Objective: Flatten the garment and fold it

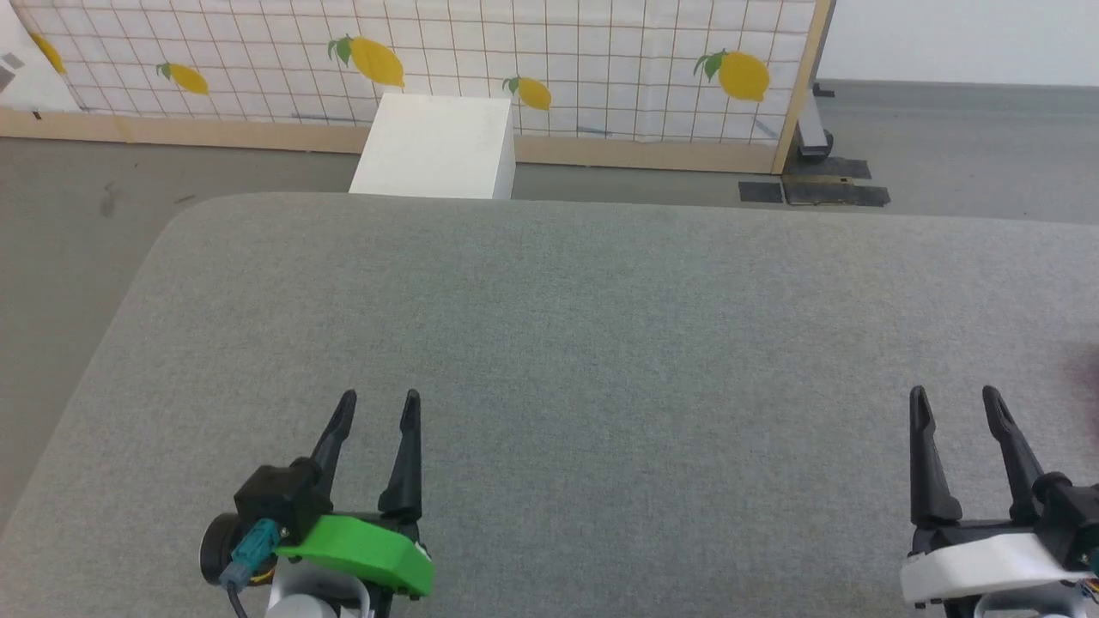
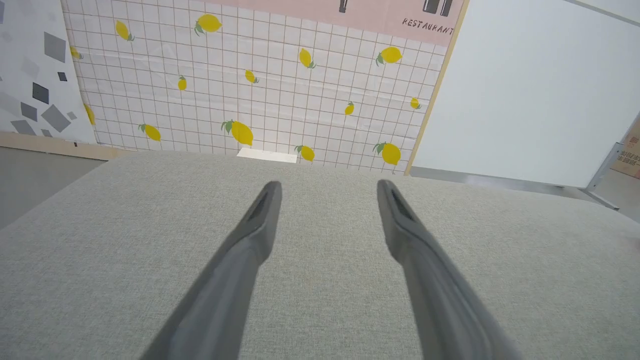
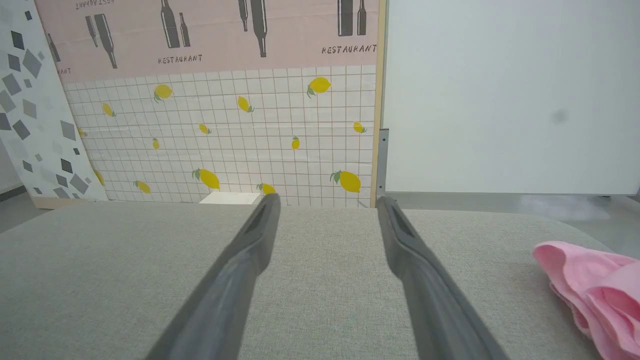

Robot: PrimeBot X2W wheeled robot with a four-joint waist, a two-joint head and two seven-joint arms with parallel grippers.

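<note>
The garment (image 3: 595,295) lies as a crumpled pink heap at the lower right of the right wrist view, on the right-hand part of the grey table (image 1: 601,326). Its folds are bunched over one another, and waistband cannot be told from leg here. It sits to the right of the right claw (image 3: 327,197), near it but apart, with table cloth showing between them. That claw is released, its two dark fingers parted with nothing between them, and in the head view it hangs at the lower right, pointing up the frame. The left claw (image 1: 379,399), at the lower left, is likewise released and empty, well apart from the cloth. This looks like a ready pose, with fingers wide so either can take an edge of thin cloth. The broad middle of the table serves as the place to spread the shorts flat. By that reading nothing of the task is done yet, and the heap probably first needs bringing toward the centre. Beyond the table's far edge, a white box (image 1: 438,146) and a lemon-patterned panel (image 1: 558,51) stand on the floor (image 1: 77,215).
</note>
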